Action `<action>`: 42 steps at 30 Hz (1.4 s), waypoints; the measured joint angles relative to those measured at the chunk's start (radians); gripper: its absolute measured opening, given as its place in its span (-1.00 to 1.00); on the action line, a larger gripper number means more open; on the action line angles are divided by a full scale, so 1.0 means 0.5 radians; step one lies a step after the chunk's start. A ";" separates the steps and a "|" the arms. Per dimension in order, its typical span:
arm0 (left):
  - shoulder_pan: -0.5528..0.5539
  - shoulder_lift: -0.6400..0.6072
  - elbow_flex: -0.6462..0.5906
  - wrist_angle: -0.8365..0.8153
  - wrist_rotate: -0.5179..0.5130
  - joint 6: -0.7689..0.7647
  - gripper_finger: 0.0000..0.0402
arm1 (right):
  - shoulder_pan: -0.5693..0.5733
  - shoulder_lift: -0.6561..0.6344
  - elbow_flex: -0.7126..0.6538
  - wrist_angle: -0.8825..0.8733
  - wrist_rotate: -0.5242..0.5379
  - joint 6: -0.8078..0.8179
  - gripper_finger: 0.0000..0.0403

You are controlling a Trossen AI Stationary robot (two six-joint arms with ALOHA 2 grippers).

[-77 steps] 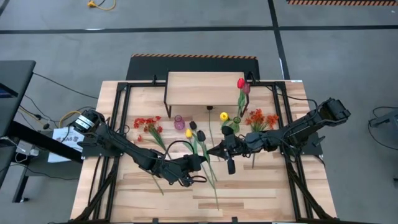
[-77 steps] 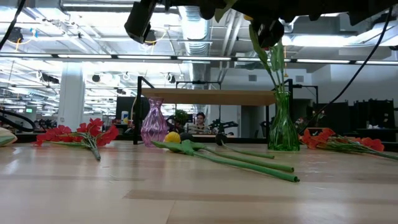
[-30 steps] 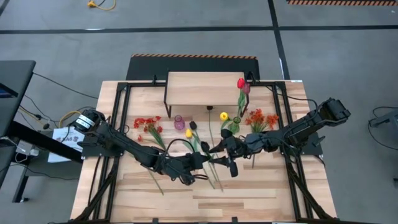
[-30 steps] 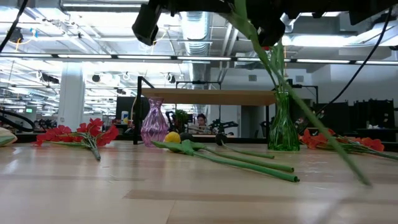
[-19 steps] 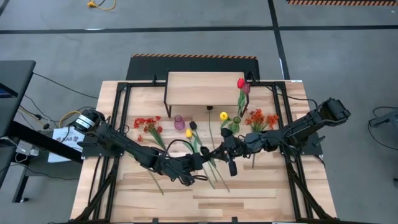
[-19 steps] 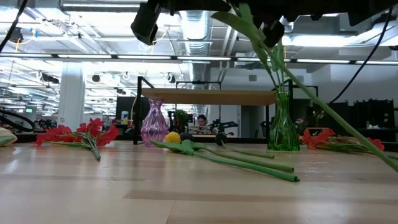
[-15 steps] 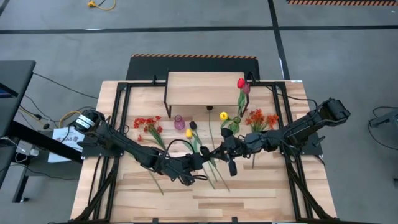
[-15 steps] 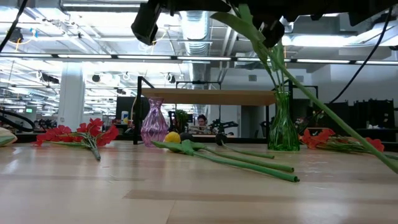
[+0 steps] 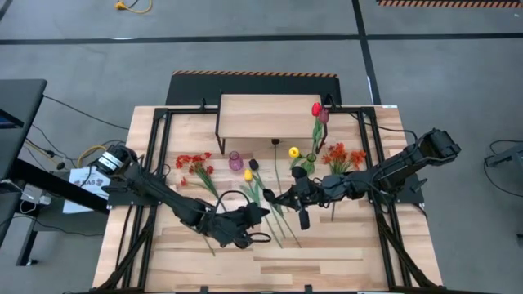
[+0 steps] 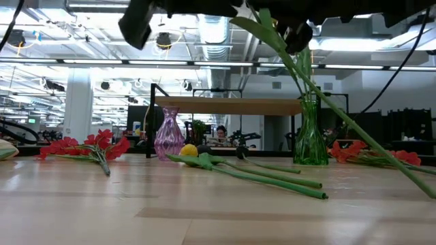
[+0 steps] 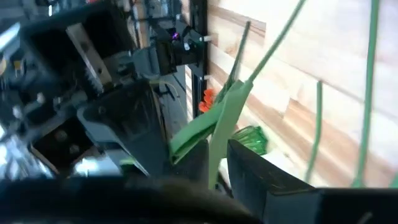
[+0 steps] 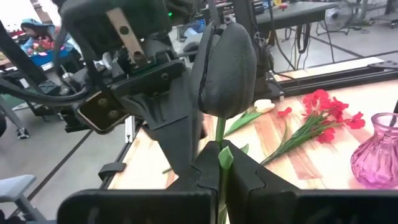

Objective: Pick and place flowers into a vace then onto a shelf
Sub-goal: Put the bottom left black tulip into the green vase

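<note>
Since a second ago the right hand [image 12: 219, 171] has clamped onto the dark maroon tulip's thin green stem [image 12: 220, 163] above the wooden surface [image 9: 327, 253], beside the left hand [image 11: 216, 163], pinching its leaf.

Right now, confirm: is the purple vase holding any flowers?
No. In the low view the purple vase stands empty beside the shelf; stems stand only in the green vase.

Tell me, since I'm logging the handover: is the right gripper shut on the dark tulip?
Shut. In the right wrist view the right gripper has both fingers pressed against the dark tulip's green stem just below its head.
</note>
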 joint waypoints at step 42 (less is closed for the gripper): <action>-0.113 -1.274 -1.447 1.981 0.716 -1.868 -0.92 | 0.896 -1.213 0.001 0.048 2.051 -1.428 -1.00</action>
